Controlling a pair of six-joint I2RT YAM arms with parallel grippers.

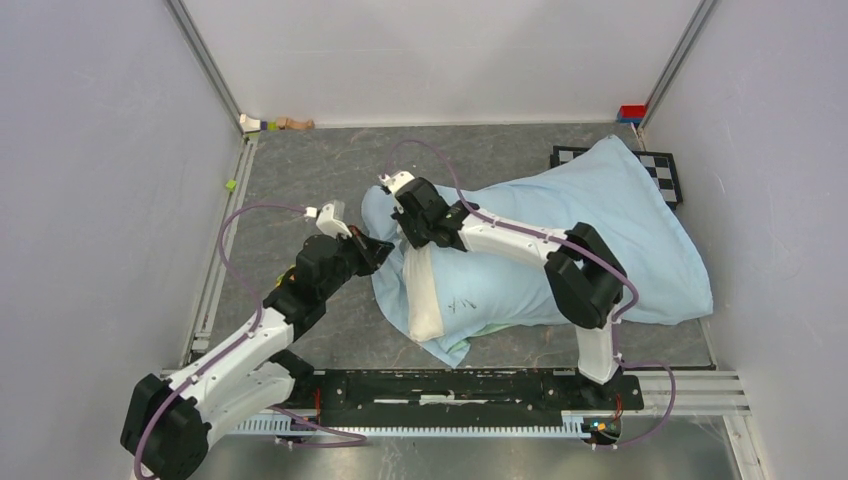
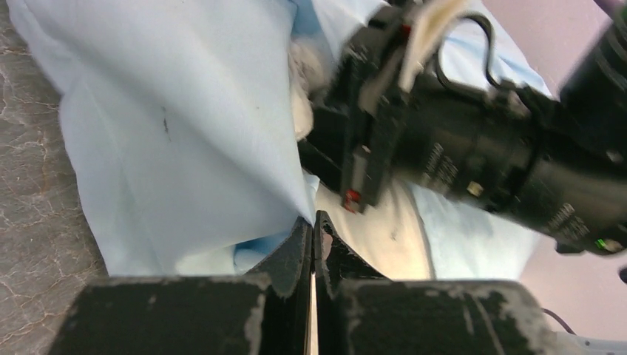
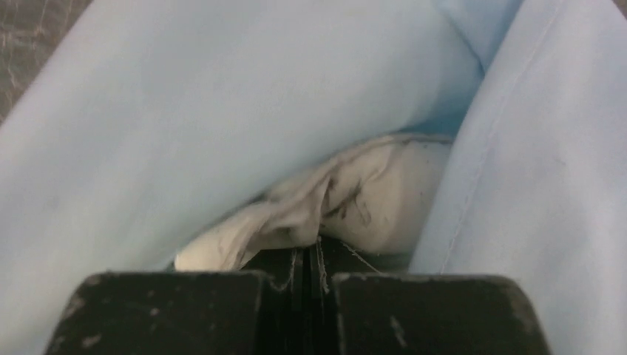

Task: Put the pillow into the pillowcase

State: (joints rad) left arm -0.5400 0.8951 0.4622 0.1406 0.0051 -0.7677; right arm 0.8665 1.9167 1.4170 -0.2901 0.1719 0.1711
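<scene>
The light-blue pillowcase [image 1: 600, 220] lies across the table's right half with most of the pillow inside it. The pillow's off-white end [image 1: 430, 290] sticks out of the opening on the left. My left gripper [image 1: 383, 247] is at that opening, shut on the pillowcase's edge. In the left wrist view the blue cloth [image 2: 185, 133] runs into the tip of the closed left gripper [image 2: 314, 219], and the pillow [image 2: 373, 240] lies beyond. My right gripper [image 1: 408, 240] reaches into the opening. The right wrist view shows the right gripper [image 3: 310, 250] shut on a bunched corner of the pillow [image 3: 370, 196], with pillowcase [image 3: 222, 111] around it.
A checkerboard card [image 1: 662, 165] lies partly under the pillowcase at the back right, by a red and blue block [image 1: 631, 112]. Small toys [image 1: 275, 124] sit in the back left corner and a green piece [image 1: 230, 184] by the left rail. Walls enclose three sides.
</scene>
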